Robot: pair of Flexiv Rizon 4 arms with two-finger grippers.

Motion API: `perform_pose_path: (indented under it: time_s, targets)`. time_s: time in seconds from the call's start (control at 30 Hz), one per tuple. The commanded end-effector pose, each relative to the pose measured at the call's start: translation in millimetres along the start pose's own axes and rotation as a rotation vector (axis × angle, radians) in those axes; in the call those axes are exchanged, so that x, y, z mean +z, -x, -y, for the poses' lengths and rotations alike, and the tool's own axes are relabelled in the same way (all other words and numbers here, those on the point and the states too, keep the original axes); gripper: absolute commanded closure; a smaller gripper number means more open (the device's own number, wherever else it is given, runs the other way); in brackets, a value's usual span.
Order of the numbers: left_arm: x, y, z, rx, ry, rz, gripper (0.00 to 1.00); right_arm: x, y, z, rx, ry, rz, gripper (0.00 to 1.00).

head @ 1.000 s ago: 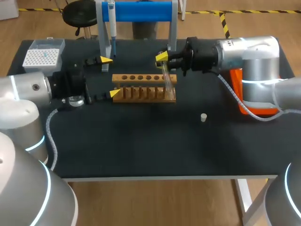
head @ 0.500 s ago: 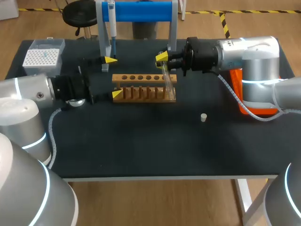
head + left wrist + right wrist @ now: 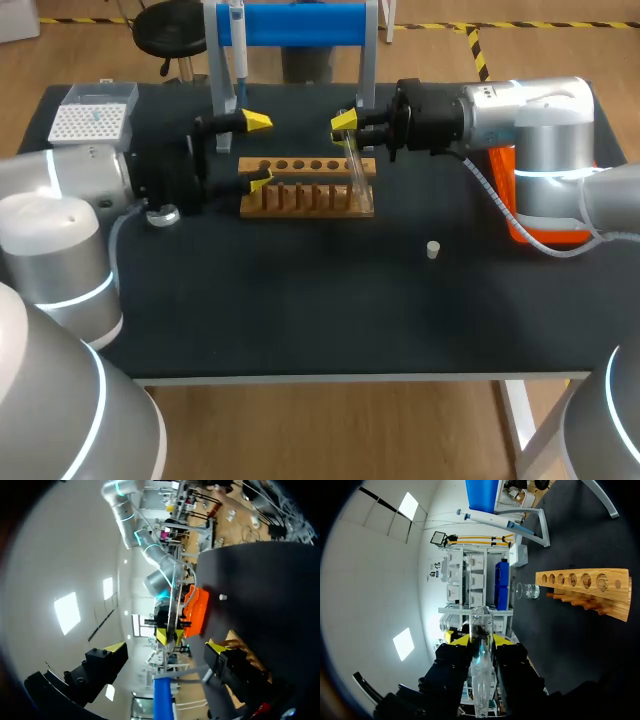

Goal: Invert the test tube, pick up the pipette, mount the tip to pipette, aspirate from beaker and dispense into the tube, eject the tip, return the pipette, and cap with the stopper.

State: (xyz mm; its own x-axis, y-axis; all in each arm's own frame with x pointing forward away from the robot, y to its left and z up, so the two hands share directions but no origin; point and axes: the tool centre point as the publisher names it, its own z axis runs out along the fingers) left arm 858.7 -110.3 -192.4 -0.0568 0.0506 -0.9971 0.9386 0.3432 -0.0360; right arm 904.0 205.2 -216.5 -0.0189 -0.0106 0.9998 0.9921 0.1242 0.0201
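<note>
My right gripper is shut on a clear glass test tube, which slants down to the right end of the wooden rack. In the right wrist view the tube stands between the yellow tips of that gripper, with the rack ahead. My left gripper is open at the rack's left end with nothing between its fingers. From the left wrist, that gripper faces the held tube. The pipette hangs on the blue stand. A small white stopper lies on the table.
A glass beaker stands under my left arm, left of the rack. A white tip box sits at the back left. An orange object lies at the right edge behind my right arm.
My left gripper has moved slightly right, at the rack's left end. The right arm and the tube have stayed still.
</note>
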Motion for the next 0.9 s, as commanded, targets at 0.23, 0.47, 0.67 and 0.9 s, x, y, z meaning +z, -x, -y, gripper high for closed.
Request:
perform_pose_path:
  time_s: [0.23,0.47,0.67,0.9]
  targets:
    - [30,-2.6,13.2,0.097,-0.043,0.022,0.0,0,-1,0,0.0,-0.001,0.003,1.0]
    - [43,-7.4,29.7,0.082,-0.123,0.04,0.0,0,-1,0,0.0,-0.001,0.003,1.0]
    - [57,-7.6,42.4,0.087,-0.172,0.049,0.0,0,-1,0,0.0,-0.001,0.003,1.0]
    - [73,-6.3,58.0,0.12,-0.171,0.02,0.0,0,-1,0,0.0,-0.001,0.003,1.0]
